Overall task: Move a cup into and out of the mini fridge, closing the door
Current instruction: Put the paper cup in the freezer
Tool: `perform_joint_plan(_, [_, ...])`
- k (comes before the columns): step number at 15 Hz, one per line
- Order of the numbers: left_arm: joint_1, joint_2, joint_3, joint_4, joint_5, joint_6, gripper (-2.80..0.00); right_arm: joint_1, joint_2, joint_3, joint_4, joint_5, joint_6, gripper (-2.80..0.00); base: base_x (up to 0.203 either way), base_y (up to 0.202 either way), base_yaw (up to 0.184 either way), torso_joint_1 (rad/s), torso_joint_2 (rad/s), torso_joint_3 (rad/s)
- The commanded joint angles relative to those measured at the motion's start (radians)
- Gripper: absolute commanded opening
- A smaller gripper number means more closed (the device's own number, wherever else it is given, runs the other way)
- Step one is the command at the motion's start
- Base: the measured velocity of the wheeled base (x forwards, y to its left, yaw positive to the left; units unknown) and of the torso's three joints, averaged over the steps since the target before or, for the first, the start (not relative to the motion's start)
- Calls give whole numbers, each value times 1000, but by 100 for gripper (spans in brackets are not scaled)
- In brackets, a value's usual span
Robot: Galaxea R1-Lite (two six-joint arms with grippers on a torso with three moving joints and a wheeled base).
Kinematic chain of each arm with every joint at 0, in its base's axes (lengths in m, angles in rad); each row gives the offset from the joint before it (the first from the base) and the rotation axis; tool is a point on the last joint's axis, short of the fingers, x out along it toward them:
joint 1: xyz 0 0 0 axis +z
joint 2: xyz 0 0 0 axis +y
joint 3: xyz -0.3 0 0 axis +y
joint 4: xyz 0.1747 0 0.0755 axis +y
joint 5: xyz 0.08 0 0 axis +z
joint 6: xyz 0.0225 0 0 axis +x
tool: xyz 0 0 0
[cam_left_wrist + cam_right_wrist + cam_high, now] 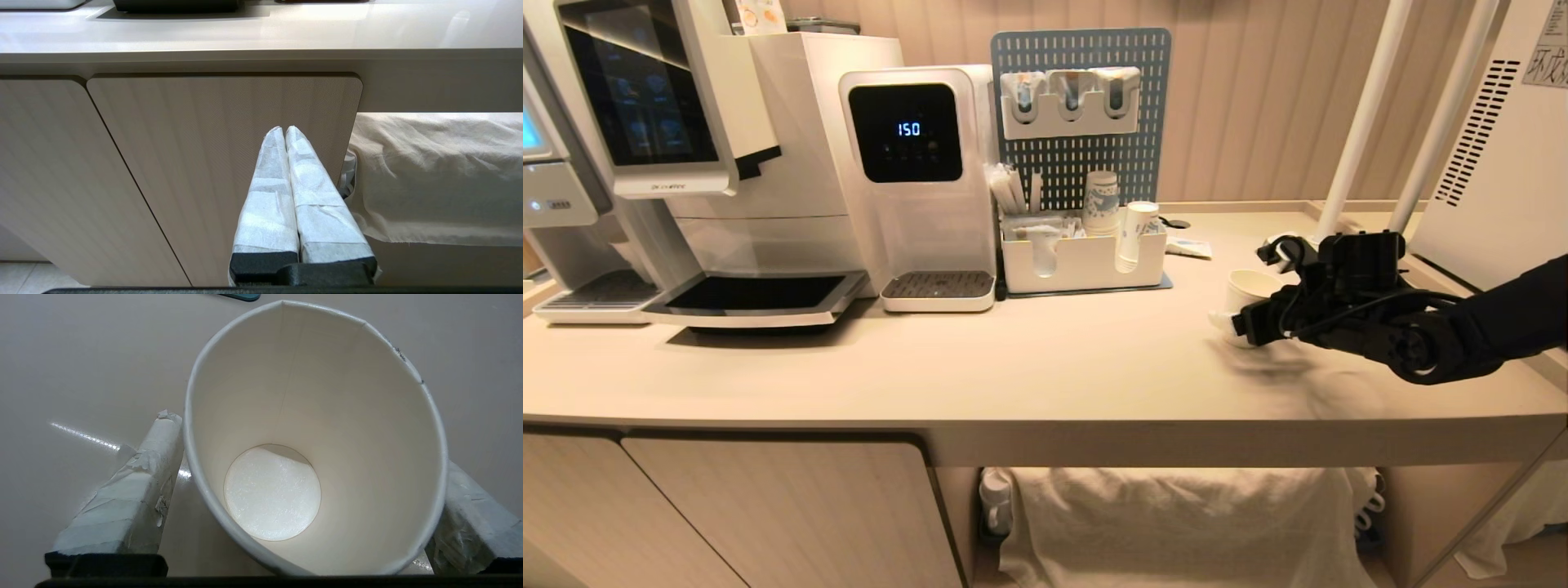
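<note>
Right wrist view: empty white paper cup [286,457], upright between right gripper's [302,490] wide-spread fingers [122,506].

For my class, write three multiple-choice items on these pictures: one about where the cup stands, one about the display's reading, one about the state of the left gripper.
1. Where is the cup?
A. On the countertop, between the right gripper's fingers
B. Inside the white organiser
C. Under the water dispenser's spout

2. Which number does the water dispenser display?
A. 100
B. 150
C. 85

3. How is the left gripper?
A. Wide open
B. Shut on a cup
C. Shut, holding nothing

Answers: 1 A, the right wrist view shows a finger on each side of it; 2 B, lit digits; 3 C, its fingers meet before the cabinet door.
</note>
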Motion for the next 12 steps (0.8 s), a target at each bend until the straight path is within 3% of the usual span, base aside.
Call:
perform_joint_plan(1, [0, 1, 0, 0, 0, 0, -280, -11, 12, 2, -16, 2, 14, -280, 0, 0, 0, 0, 0, 0])
perform_joint_plan(8, [0, 1, 0, 0, 0, 0, -280, -16, -108, 18, 68, 3, 24, -280, 0, 0, 0, 0, 0, 0])
perform_joint_plan(10, [0, 1, 0, 0, 0, 0, -280, -23, -245, 4, 167, -5, 53, -280, 0, 0, 0, 0, 0, 0])
perform_joint_plan(12, [0, 1, 0, 0, 0, 0, -280, -39, -414, -16, 364, -33, 71, -280, 0, 0, 0, 0, 0, 0])
